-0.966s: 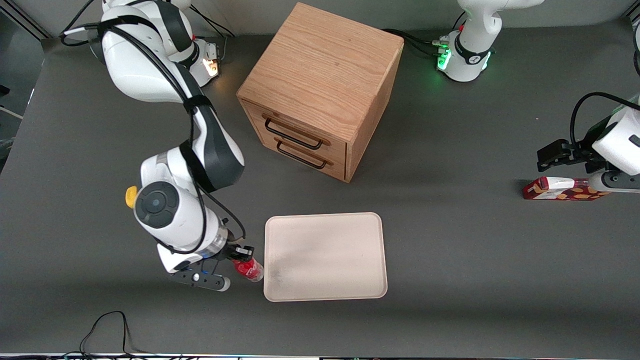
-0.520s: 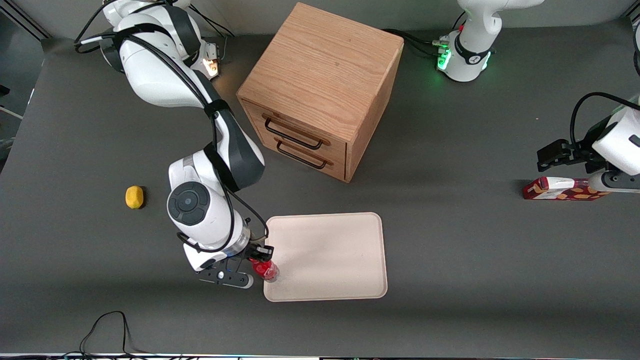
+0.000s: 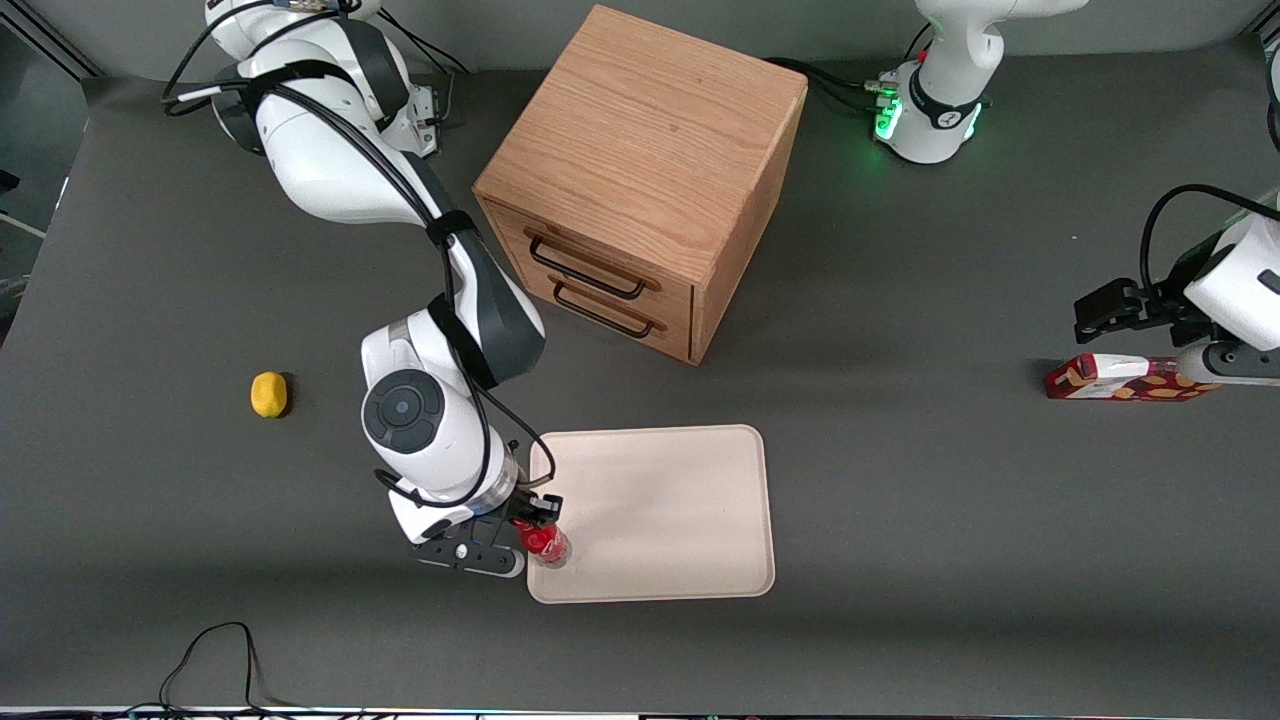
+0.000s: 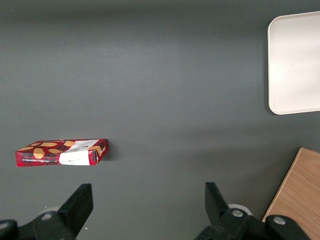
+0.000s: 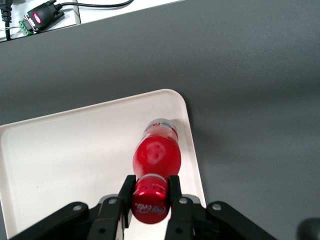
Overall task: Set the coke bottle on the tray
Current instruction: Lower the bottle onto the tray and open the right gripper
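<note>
The small red coke bottle hangs upright over the cream tray, just inside the tray's corner nearest the front camera, toward the working arm's end. My gripper is shut on the bottle's red cap, one black finger on each side. The bottle's clear base points down at the tray surface; whether it touches the tray is not visible. The tray also shows in the left wrist view.
A wooden two-drawer cabinet stands farther from the front camera than the tray. A yellow lemon-like object lies toward the working arm's end. A flat red snack box lies toward the parked arm's end.
My gripper carried the bottle sideways from beside the tray to over its corner. The arm has moved off the yellow object, which now shows fully.
</note>
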`<state>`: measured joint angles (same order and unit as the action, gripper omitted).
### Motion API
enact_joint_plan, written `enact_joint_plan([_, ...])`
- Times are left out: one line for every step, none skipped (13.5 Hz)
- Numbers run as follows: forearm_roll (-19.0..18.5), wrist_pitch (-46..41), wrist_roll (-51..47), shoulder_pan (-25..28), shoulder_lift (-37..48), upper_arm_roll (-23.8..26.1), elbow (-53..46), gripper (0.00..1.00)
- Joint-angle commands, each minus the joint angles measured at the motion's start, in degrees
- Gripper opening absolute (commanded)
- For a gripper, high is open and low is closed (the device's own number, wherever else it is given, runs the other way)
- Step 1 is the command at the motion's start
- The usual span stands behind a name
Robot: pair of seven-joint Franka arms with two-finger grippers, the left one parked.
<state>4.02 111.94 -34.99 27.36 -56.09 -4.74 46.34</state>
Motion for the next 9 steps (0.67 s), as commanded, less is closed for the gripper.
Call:
enact_joint_plan([0.55, 1.0, -1.4, 0.23, -1.75, -0.18, -2.92, 0.0])
enact_joint_plan([0.55, 1.35, -1.39, 0.23, -1.83, -0.26, -2.74, 0.0])
enact_joint_plan([0.55, 1.35, -1.39, 0.23, -1.75, -0.27, -2.57, 0.0])
enact_joint_plan([0.55, 1.35, -1.48, 0.32, -1.75, -0.27, -2.39, 0.14])
enact_joint_plan([0.46, 1.44, -1.4, 0.32, -1.75, -0.27, -2.22, 0.75])
enact_joint_plan([0.37, 1.44, -1.39, 0.84, -1.75, -0.27, -2.04, 0.97])
enact_joint_plan([0.37, 1.44, -1.39, 0.94, -1.75, -0.35, -2.04, 0.98])
enact_joint_plan([0.37, 1.44, -1.39, 0.94, -1.75, -0.35, -2.04, 1.0])
enact_joint_plan([0.37, 1.35, -1.39, 0.94, -1.75, -0.35, -2.04, 1.0])
